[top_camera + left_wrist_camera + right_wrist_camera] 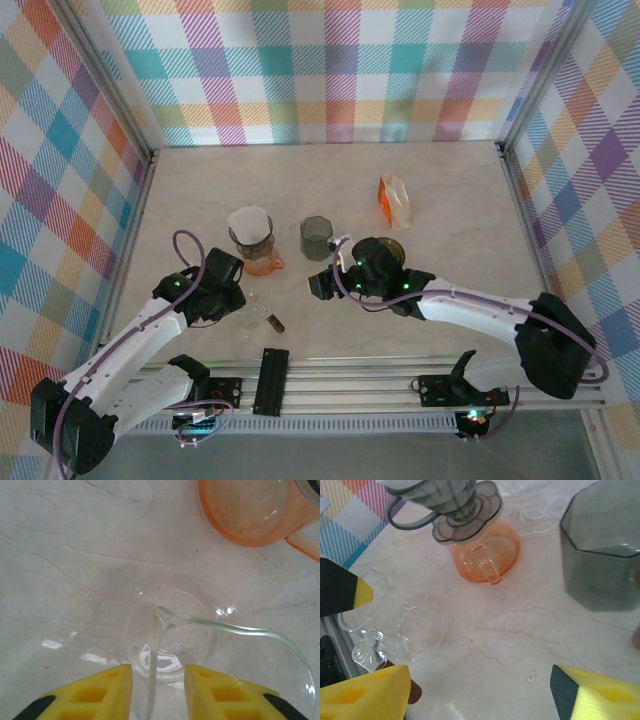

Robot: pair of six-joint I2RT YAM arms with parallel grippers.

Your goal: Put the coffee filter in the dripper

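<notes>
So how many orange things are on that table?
2. An orange cup sits under the dripper, left of centre. An orange-and-white packet lies toward the far right. Other small ones may be hidden from view.

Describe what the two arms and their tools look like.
The left arm and right arm have white links with black joints. A purple cable runs along each, looping near the wrist, where small green lights glow. The left tool and right tool have chunky yellow fingers with black patches.
</notes>
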